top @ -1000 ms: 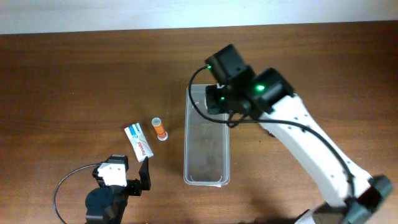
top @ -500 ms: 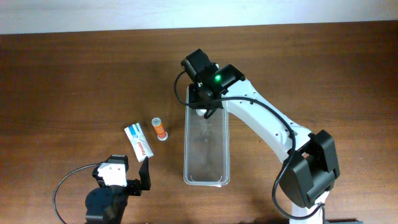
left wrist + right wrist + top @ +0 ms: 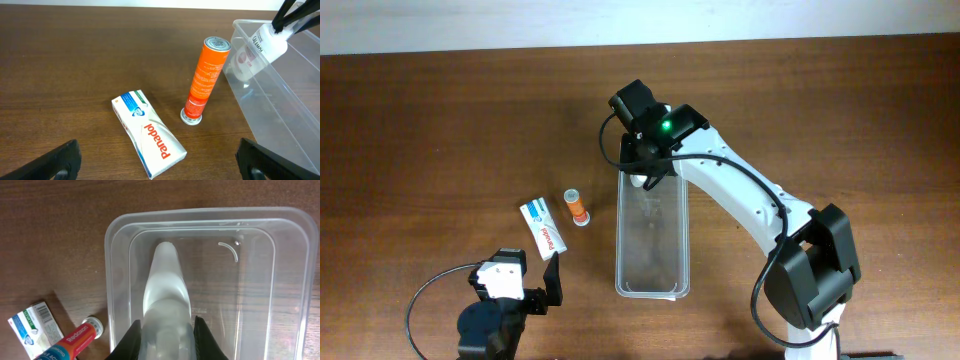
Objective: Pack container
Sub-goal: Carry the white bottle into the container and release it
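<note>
One item of three is in transit: the right hand (image 3: 167, 340) is clenched on a soft-looking, milky-white bottle (image 3: 165, 295) with a rounded end. It hangs the bottle at a slant inside the far end of the container (image 3: 200, 215); whether it touches the floor there I cannot tell. The step in hand seems to be placing this first toiletry. Next, I judge, the bottle needs lowering until it lies along the tub's length, then the fingers must part without dragging it back up. The container is a long, clear plastic tub with rounded corners and a rim, lying mid-desk with nothing else inside. Beside its left wall an orange cylindrical tube (image 3: 205, 80) stands upright, and near it lies a flat white-and-blue cardboard box (image 3: 150, 135). The left hand (image 3: 160, 162) waits spread open over the dark wood-grain desk (image 3: 440, 120).
</note>
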Robot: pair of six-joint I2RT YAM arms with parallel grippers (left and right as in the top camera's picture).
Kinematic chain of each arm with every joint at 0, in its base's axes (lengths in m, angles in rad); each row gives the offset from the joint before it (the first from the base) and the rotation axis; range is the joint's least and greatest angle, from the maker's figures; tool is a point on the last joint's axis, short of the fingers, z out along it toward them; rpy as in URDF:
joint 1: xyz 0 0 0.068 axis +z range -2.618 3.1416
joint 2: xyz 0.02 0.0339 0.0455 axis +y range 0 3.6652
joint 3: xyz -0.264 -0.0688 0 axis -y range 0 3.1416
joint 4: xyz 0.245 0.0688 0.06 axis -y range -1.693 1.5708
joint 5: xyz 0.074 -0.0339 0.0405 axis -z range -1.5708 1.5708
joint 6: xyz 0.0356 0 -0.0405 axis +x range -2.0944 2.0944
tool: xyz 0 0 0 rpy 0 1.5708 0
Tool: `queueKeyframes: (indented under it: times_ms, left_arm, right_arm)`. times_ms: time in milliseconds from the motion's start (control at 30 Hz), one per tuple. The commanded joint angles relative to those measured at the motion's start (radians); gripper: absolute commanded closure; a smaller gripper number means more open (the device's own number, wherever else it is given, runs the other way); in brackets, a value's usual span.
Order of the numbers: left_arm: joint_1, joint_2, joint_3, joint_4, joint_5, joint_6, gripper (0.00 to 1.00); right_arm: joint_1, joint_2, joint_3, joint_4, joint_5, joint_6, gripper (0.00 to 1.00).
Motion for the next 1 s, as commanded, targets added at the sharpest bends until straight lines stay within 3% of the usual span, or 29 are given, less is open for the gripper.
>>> queueKeyframes:
  times_ms: [0, 133, 400, 633, 700, 800, 967]
  left_arm:
    - [0.006, -0.009, -0.006, 0.004, -0.007, 0.019, 0.01]
    - [0.006, -0.009, -0.006, 0.004, -0.007, 0.019, 0.01]
    - [0.006, -0.009, -0.006, 0.004, -0.007, 0.019, 0.01]
    - [0.006, -0.009, -0.006, 0.004, -0.007, 0.019, 0.01]
    - [0.006, -0.009, -0.006, 0.004, -0.007, 0.019, 0.01]
    - [0.006, -0.009, -0.006, 0.004, -0.007, 0.019, 0.01]
    - [0.006, -0.009, -0.006, 0.004, -0.007, 0.019, 0.01]
  right_arm:
    - [0.006, 0.002, 0.013, 0.002, -0.002, 0.03, 0.8]
    - [0.006, 0.008, 0.013, -0.004, -0.006, 0.04, 0.79]
    - [0.004, 0.007, 0.013, 0.031, -0.002, -0.018, 0.58]
    - [0.003, -0.037, 0.023, 0.021, 0.032, -0.076, 0.51]
    - [0.003, -0.078, 0.034, -0.001, 0.068, -0.097, 0.47]
    - [0.002, -0.161, 0.045, -0.055, 0.108, -0.127, 0.32]
    - [-0.027, -0.292, 0.044, -0.218, 0.183, -0.149, 0.24]
